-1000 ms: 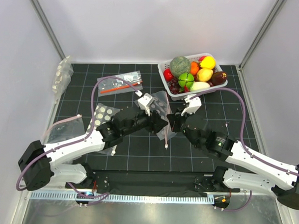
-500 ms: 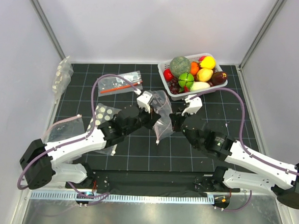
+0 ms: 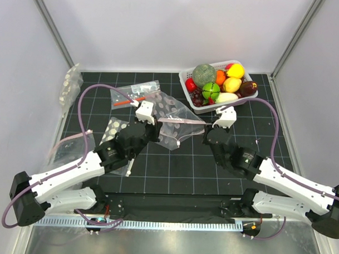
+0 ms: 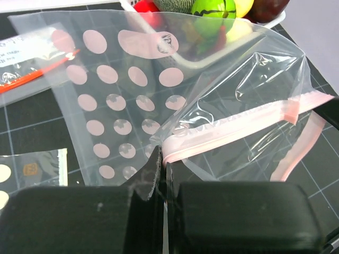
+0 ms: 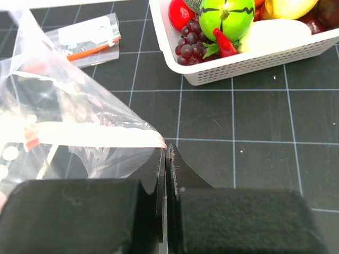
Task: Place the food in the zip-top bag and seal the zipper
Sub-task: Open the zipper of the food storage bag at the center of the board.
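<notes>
Pinching on the left: the left claw [image 4: 161, 164], squeezed tight on the left end of the strip [image 4: 233, 129].
Bag [image 3: 173, 111]: dotted and empty, held over the middle of the tabletop [image 3: 173, 166], stretched between the two claws.
Strip: pink and pulled straight, with one lip hanging loose in a loop below it.
Pinching on the right: the right claw [image 5: 167, 153], squeezed tight on the right end of the strip.
Food [image 3: 218, 84]: all of it sits in the basket [image 3: 184, 89] at the far right corner of the tabletop, and none is in the bag.
Could go wrong: both claws are busy, so if one lets go to fetch food, the bag may flop down and its mouth may fall closed.
Could also go wrong: a hard pull may slide the thin plastic out of a claw.
Hard to tell: whether each claw has one lip or both, how wide the mouth is, and whether the bag's bottom touches the tabletop.
Hidden: food low in the basket, covered by the pieces on top.
</notes>
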